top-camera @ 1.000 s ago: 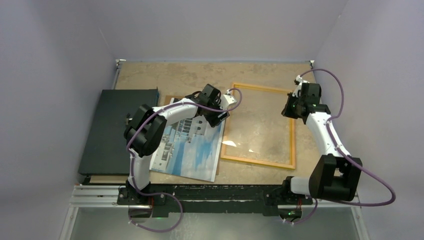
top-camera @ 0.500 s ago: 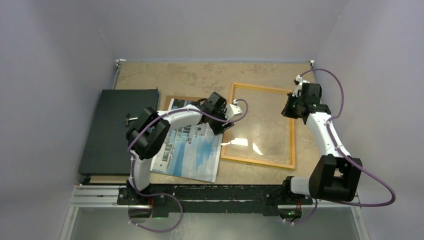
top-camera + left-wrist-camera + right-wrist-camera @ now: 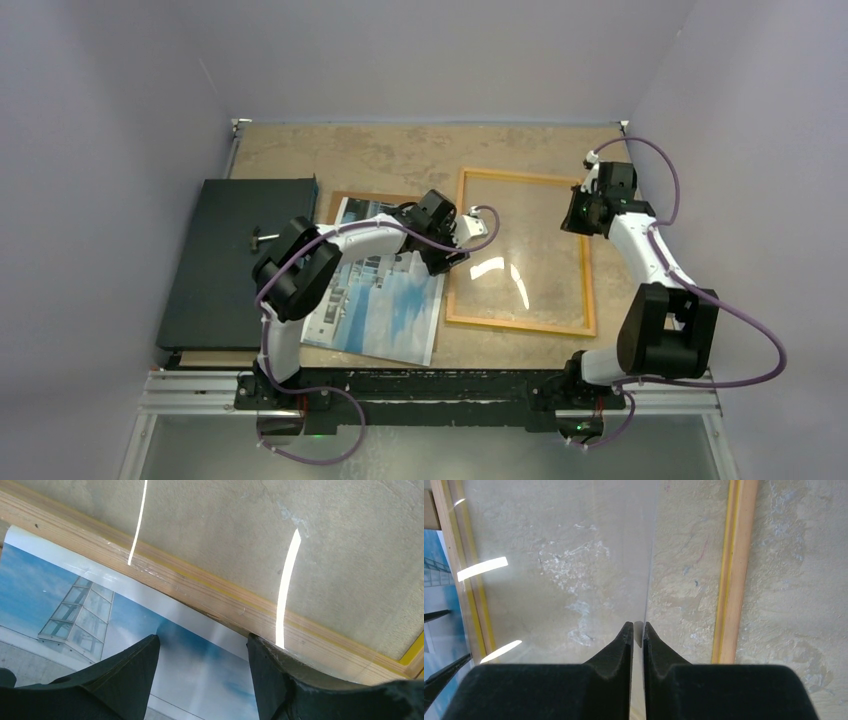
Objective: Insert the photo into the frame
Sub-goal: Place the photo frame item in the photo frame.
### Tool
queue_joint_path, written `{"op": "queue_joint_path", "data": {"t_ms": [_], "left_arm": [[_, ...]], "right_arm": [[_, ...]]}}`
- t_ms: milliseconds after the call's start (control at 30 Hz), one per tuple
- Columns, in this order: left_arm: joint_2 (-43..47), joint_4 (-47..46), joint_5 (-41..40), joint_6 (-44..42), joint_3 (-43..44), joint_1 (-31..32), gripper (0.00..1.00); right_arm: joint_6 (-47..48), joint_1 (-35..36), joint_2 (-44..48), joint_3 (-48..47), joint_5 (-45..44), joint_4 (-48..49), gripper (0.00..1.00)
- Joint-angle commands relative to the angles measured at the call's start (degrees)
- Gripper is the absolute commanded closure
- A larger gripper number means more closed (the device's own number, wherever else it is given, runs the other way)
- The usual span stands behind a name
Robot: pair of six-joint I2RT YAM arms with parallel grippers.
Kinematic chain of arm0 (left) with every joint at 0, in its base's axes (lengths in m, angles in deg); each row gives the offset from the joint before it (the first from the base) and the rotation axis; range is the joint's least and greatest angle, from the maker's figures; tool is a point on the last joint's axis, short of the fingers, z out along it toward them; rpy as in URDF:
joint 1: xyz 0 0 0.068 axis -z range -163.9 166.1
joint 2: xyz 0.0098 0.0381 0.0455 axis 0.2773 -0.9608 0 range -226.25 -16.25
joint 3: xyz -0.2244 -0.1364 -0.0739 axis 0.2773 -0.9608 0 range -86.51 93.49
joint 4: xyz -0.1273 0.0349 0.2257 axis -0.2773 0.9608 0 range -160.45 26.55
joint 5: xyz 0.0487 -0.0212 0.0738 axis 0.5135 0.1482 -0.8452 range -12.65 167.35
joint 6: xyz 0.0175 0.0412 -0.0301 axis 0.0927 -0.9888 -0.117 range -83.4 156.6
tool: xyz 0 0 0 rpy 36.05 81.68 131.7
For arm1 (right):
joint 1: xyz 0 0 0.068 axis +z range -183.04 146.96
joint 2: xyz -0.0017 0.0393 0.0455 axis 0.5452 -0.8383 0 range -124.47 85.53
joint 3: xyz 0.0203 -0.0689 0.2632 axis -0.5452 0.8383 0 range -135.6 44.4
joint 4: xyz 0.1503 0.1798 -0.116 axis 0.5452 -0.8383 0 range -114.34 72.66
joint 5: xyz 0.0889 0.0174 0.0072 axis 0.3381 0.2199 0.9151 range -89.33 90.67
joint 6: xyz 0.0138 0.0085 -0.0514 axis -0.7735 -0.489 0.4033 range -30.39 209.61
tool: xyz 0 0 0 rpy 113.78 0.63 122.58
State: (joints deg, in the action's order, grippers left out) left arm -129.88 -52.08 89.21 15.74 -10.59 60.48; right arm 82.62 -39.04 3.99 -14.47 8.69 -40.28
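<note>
The photo [image 3: 385, 305] lies face up left of the yellow-orange frame [image 3: 520, 325], its right edge against the frame's left rail. In the left wrist view the photo [image 3: 60, 595] meets the wooden rail of the frame [image 3: 200, 587]. My left gripper [image 3: 458, 240] [image 3: 202, 642] is open over that edge, its right finger touching the rail. My right gripper [image 3: 578, 215] [image 3: 638, 625] is shut on the right edge of the clear pane [image 3: 574, 555], held raised inside the frame's right rail [image 3: 735, 570].
A flat black panel [image 3: 235, 260] lies at the table's left. A brown backing board [image 3: 345, 197] pokes out from under the photo's far edge. The sandy table top [image 3: 400, 150] ends at grey walls on three sides.
My left gripper has slid toward the front along the photo's right edge. My right gripper has drawn slightly back, and the glare on the pane has grown and shifted.
</note>
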Motion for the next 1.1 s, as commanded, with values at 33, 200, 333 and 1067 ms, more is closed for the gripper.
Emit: {"op": "queue_joint_path", "data": {"t_ms": [33,200,333,1067], "left_arm": [[3.04,0.80,2.21,-1.11,-1.42,1.15,0.37],[2.25,0.33,-2.04,0.31,0.12,0.32,0.35],[2.47,-0.27,-1.75,4.08,2.29,-1.87,0.26],[3.04,1.70,8.16,3.38,0.04,-0.62,0.28]], "right_arm": [[0.07,0.73,-1.29,-2.28,1.64,0.86,0.88],[0.20,0.73,-0.47,-3.10,1.15,0.38,1.00],[0.70,0.73,0.18,-4.03,-0.92,-0.43,1.00],[2.50,2.57,4.60,-1.39,-7.32,-1.58,1.00]]}}
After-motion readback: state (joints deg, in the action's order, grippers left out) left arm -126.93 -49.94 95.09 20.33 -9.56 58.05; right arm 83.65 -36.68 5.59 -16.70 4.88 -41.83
